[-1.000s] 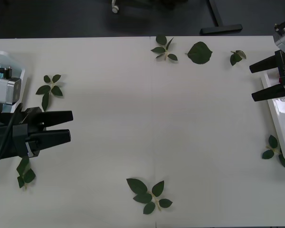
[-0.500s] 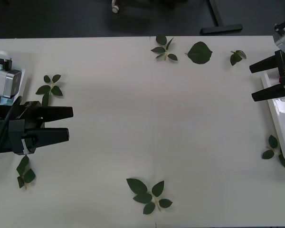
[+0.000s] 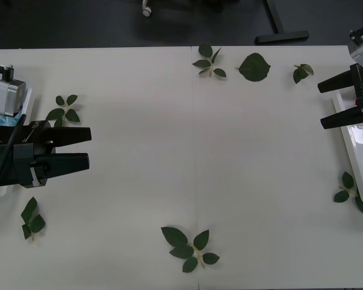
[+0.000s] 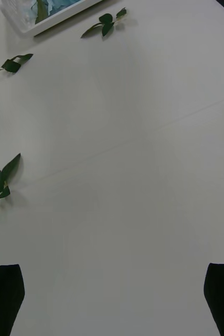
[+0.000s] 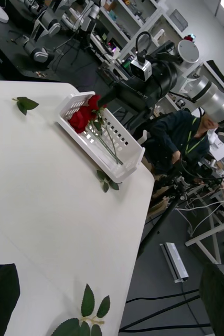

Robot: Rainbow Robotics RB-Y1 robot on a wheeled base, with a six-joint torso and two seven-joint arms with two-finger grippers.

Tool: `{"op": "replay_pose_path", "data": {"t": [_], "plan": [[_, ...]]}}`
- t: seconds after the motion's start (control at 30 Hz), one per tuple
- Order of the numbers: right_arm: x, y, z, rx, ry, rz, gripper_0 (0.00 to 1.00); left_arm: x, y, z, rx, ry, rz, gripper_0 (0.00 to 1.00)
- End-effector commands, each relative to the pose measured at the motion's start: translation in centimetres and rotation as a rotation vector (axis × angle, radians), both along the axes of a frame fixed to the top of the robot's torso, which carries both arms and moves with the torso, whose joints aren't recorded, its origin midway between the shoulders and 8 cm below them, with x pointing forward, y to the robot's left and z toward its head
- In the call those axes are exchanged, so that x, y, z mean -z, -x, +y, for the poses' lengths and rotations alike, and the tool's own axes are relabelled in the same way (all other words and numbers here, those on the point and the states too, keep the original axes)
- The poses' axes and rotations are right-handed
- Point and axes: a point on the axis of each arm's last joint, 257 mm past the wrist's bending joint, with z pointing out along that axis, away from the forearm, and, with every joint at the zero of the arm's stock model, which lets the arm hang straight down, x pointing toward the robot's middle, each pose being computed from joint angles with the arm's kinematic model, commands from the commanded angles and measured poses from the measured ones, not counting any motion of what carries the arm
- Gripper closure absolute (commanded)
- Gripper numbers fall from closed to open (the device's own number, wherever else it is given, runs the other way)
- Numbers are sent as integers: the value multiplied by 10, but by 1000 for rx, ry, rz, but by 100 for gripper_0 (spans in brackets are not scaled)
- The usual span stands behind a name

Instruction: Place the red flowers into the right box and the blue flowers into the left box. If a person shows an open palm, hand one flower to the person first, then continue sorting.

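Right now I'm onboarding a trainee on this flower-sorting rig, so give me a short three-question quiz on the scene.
1. True or false: the left gripper holds a flower.
2. Which box holds the red flowers? A) the right box B) the left box C) neither
3. Fill in: only loose ____ lie on the table between the boxes.

Key:
1. False; it is open, holding nothing, over the table's left edge. The right gripper is open too, by the right box.
2. A
3. Leaf sprigs
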Motion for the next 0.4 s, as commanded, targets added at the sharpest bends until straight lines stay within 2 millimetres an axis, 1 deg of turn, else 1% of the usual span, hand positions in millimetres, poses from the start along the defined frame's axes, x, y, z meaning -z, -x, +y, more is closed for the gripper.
{"op": "replay_pose_path", "data": {"t": [0.03, 0.4], "plan": [[1, 4, 3, -5, -13, 17, 0, -14, -6, 0, 25, -69, -120, 0], [1, 4, 3, -5, -13, 17, 0, -13, -7, 1, 23, -71, -120, 0]]}}
